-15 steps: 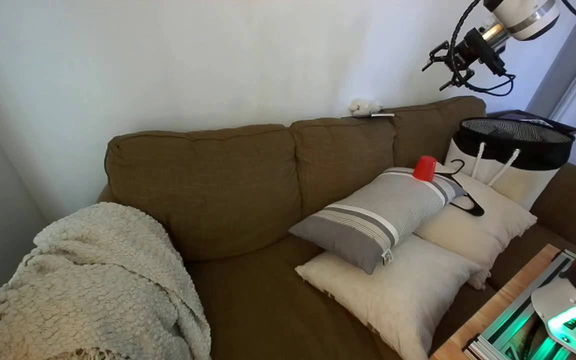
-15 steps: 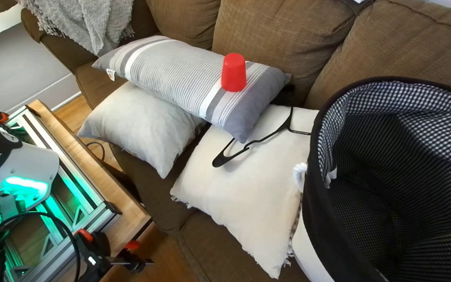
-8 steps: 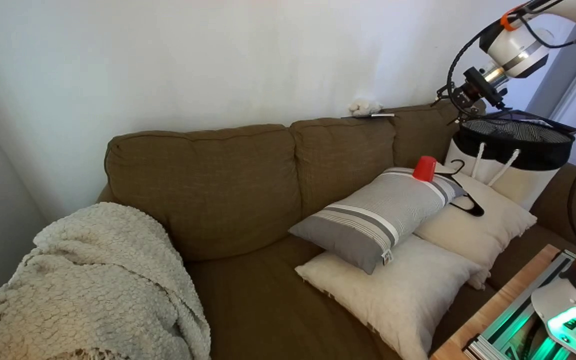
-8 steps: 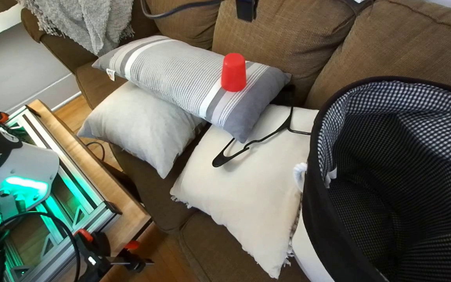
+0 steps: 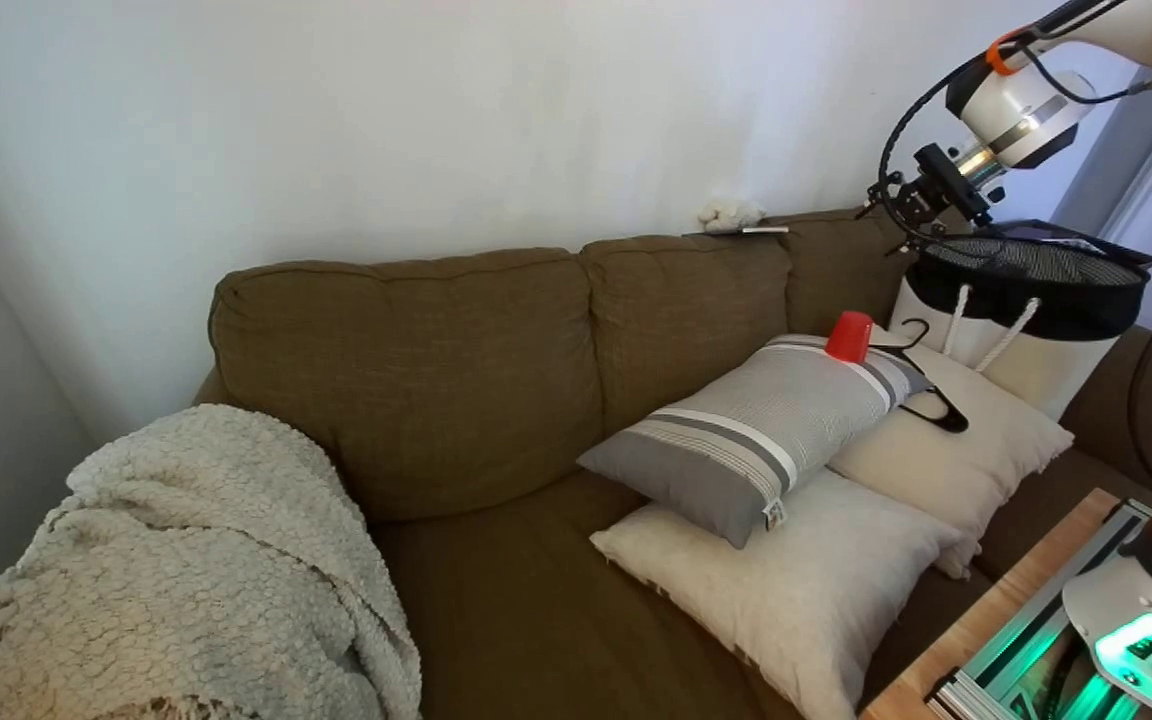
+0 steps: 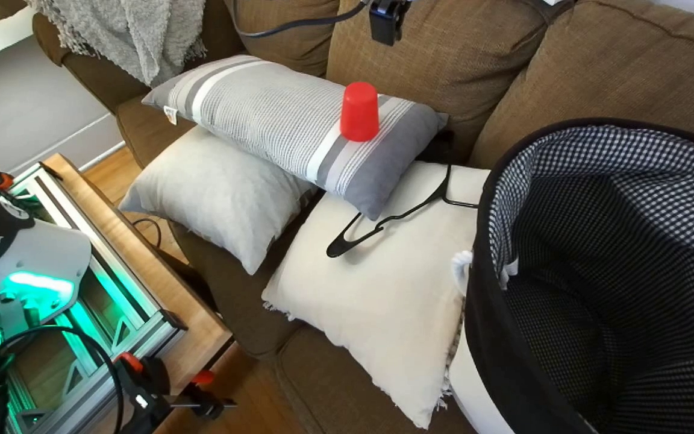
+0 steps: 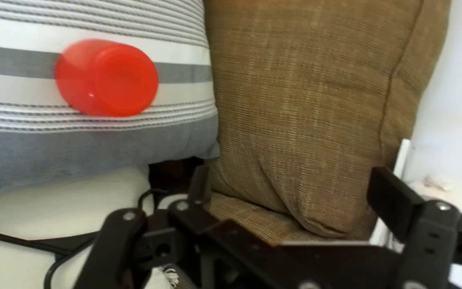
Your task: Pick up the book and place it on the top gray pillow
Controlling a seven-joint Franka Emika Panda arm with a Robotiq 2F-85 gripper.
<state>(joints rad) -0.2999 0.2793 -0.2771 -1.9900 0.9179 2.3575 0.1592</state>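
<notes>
Black fingers point(image 7: 393, 200) apart, the book point(image 5: 764, 231) up on the sofa back point(image 5: 686, 310)

Nearest comes the hand point(image 7: 290, 175), its fingers spread wide with nothing gripped, likely so that it can straddle a thin edge. Beyond it, a black clothes hanger point(image 6: 439, 192) lies on a cream pillow point(image 6: 377, 289), partly hidden by the end of the striped gray lumbar pillow point(image 6: 256, 108). That one leans across both this and another cream pillow point(image 6: 214, 187), which probably accounts for its slant. On it, near one end, a red plastic cup point(image 6: 359, 111) stands upside down (wide rim below, the steadier way on something soft), leaving the middle bare as the likeliest landing spot.

Farther off, what I take for the book lies flat on top of the sofa back, beside a white fluffy thing point(image 5: 729, 214), its pale edge facing outward; the cover is too foreshortened to read. In the wrist view a finger crosses what looks like that edge; whether they touch I cannot tell. Reaching it seems the present step; the gray pillow's slope could later let it slide.
</notes>
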